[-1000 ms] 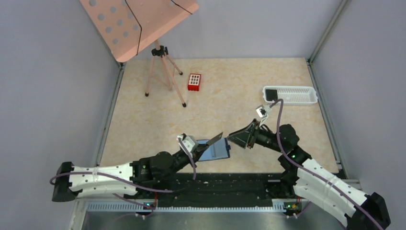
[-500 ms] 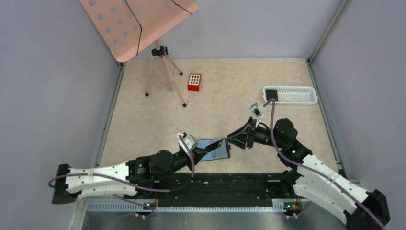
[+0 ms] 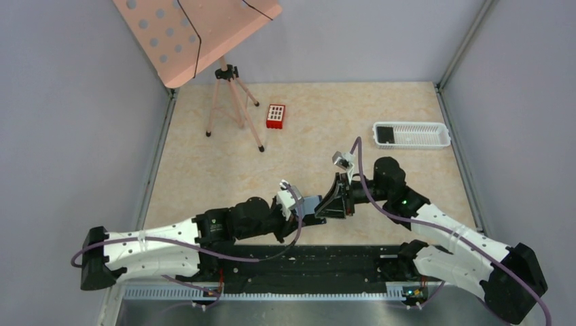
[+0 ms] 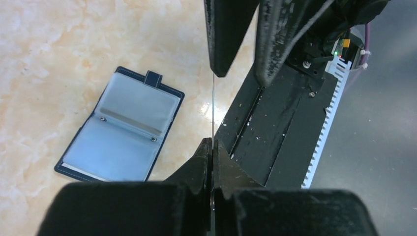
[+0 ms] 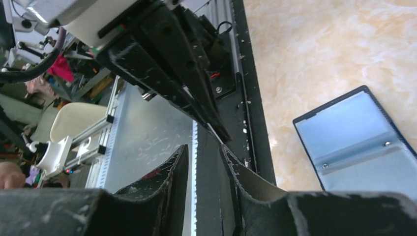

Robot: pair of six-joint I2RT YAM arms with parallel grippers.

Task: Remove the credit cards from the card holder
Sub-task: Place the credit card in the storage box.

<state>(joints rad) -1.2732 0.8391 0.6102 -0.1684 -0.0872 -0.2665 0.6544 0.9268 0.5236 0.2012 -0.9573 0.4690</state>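
Note:
The card holder (image 4: 120,129) lies open on the table, blue with greyish pockets and its snap tab at the right edge; it also shows in the right wrist view (image 5: 359,137). From above only a sliver of the card holder (image 3: 311,202) shows between the arms. My left gripper (image 4: 212,145) is shut on a thin credit card (image 4: 212,108) seen edge-on, held over the table's near edge. My right gripper (image 4: 241,73) stands open with one fingertip at that card's far end. Another dark credit card (image 3: 384,134) lies in the white tray.
A white slotted tray (image 3: 421,136) stands at the back right. A small red box (image 3: 275,116) and a tripod (image 3: 227,109) carrying a pink perforated board stand at the back left. A black base strip (image 4: 275,132) and toothed rail (image 4: 327,118) run along the near edge.
My left gripper carried the card off the card holder, rightward toward the near edge. My right gripper swung left and down to the card's far end, its jaws narrowing.

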